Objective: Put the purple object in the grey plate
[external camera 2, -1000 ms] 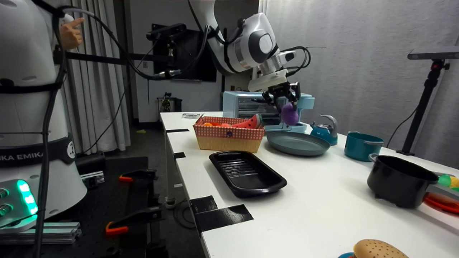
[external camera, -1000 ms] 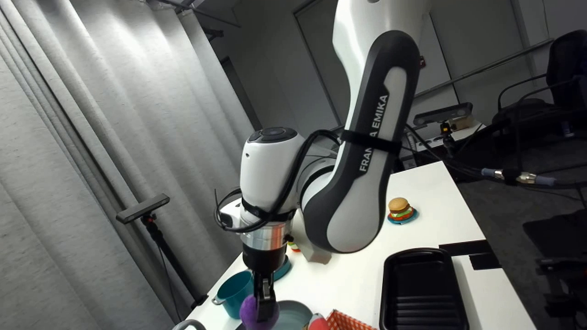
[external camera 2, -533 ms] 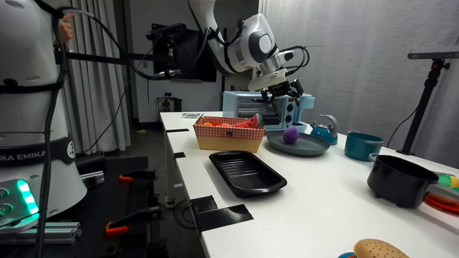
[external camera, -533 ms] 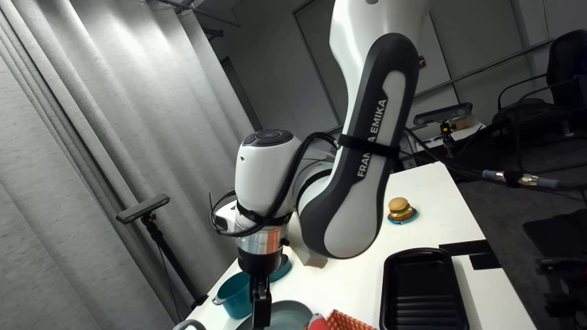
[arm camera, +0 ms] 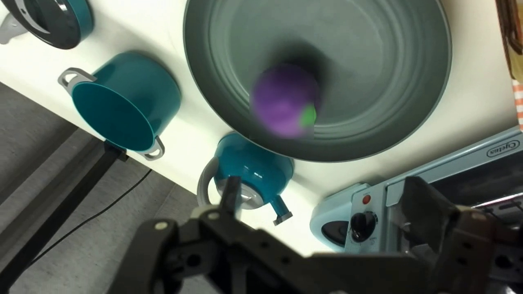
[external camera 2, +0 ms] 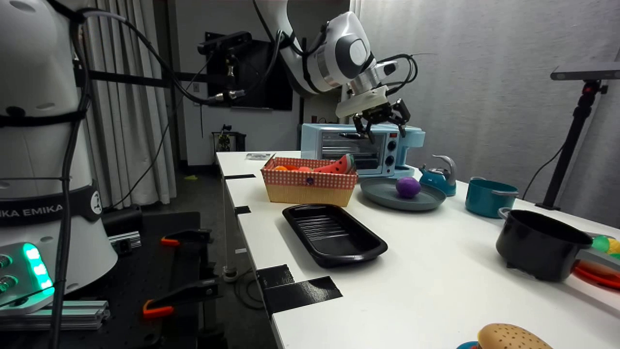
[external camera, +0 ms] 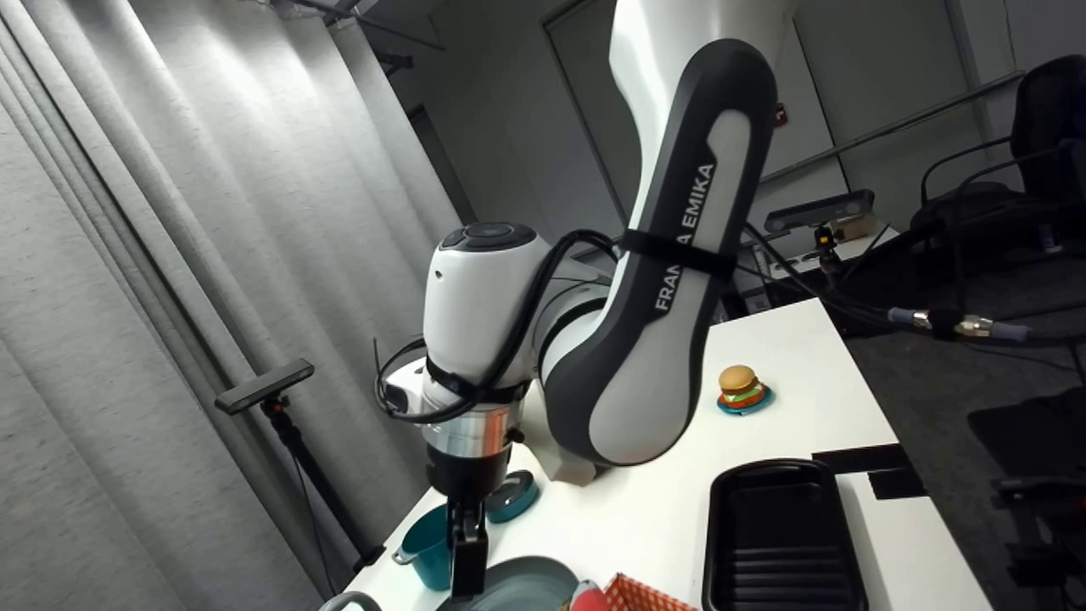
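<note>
The purple object (external camera 2: 408, 187) is round, with a green spot that shows in the wrist view (arm camera: 282, 98). It rests inside the grey plate (external camera 2: 378, 194), towards one side of the plate's floor in the wrist view. It does not show in an exterior view where the plate (external camera: 530, 585) is partly cut off by the frame's lower edge. My gripper (external camera 2: 387, 136) is open and empty, above the plate and apart from the object. In the wrist view my gripper (arm camera: 324, 181) has its fingers wide apart with nothing between them.
A checked basket (external camera 2: 310, 186) of toy food stands beside the plate, with a light blue toaster oven (external camera 2: 339, 145) behind. A teal kettle (external camera 2: 438, 182), teal pot (external camera 2: 489, 198), black pot (external camera 2: 540, 245) and black tray (external camera 2: 334, 235) are around. A toy burger (external camera: 741, 386) sits farther off.
My gripper has let go of the purple object, which dropped into the plate and then rolled slightly across it. The gripper has opened and risen a little.
</note>
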